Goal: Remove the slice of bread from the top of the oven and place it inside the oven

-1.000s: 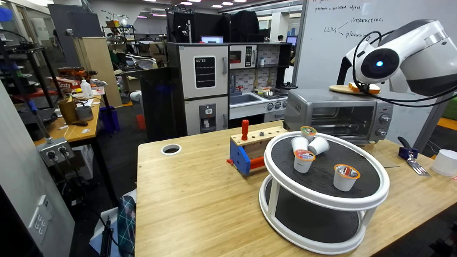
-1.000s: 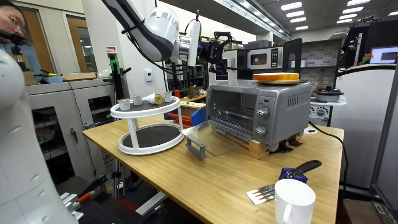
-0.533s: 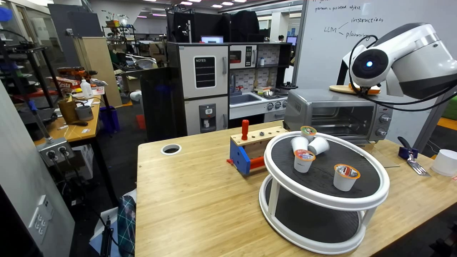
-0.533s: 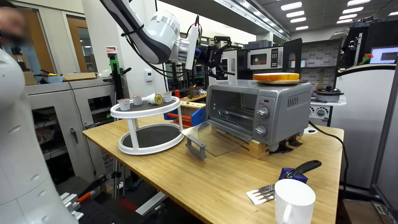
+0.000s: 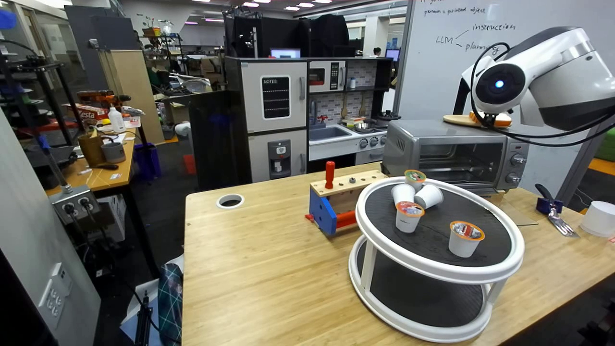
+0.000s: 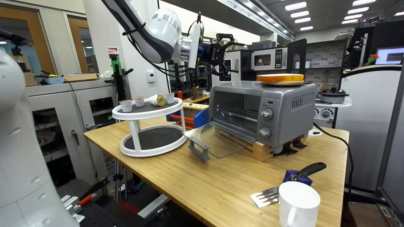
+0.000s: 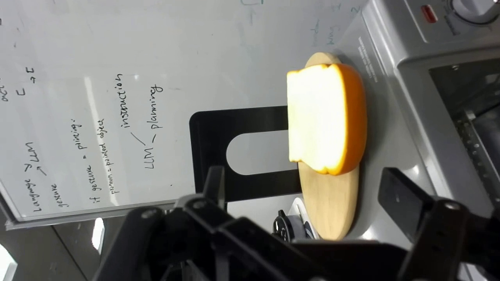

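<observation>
The slice of bread (image 6: 280, 77), pale on top with an orange-brown crust, lies flat on a round wooden board (image 6: 282, 83) on top of the silver oven (image 6: 288, 107). In an exterior view the bread (image 5: 503, 120) is partly hidden behind the arm and cable. The oven's glass door (image 6: 217, 143) is lowered open. My gripper (image 6: 239, 58) is open and empty, left of the bread and above the oven top, pointing toward it. In the wrist view the bread (image 7: 322, 121) lies beyond the wide-apart fingers (image 7: 306, 187), not touched by them.
A round white two-tier stand (image 6: 151, 151) with several small cups stands beside the oven door. A blue and red toy workbench (image 5: 346, 192) is behind it. A white mug (image 6: 299, 201) and a spatula (image 6: 307, 171) lie in front. A whiteboard (image 5: 447, 62) stands behind the oven.
My gripper dipped a little, then rose again, ending slightly farther from the bread than a second ago. The bread, board and oven have not moved. A person at the edge has left view.
</observation>
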Available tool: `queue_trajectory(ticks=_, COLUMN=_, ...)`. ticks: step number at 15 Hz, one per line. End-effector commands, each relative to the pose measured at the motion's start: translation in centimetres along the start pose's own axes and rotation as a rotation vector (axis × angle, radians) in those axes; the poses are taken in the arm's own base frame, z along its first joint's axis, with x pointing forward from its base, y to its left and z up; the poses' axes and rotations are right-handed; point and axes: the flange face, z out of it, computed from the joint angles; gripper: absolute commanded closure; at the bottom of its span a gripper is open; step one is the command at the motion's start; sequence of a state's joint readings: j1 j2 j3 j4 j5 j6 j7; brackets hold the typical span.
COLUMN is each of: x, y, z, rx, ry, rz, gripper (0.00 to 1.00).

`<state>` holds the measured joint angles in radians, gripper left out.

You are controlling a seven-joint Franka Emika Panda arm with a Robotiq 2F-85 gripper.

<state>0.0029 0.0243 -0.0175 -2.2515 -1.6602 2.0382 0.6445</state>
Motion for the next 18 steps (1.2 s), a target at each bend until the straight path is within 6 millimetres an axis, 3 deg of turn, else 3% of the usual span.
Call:
queue_trajectory(ticks=1, x=-1.6, y=0.4, z=-0.2, rx=-0.057, ry=0.026, rz=-0.001, gripper=0.0)
queue_trajectory(ticks=8, x=-5.2, y=-0.3, z=0.0, rx=-0.1, ry=0.052, rz=0.049, gripper=0.0)
queue_trajectory(ticks=9, x=-4.2, y=-0.6, z=0.6, rx=-0.078, ry=0.03, rz=0.032, gripper=0.0)
queue_trajectory(ticks=18, x=-5.0, y=-0.4, z=0.0, rx=-0.084, ry=0.039, rz=0.048, gripper=0.0)
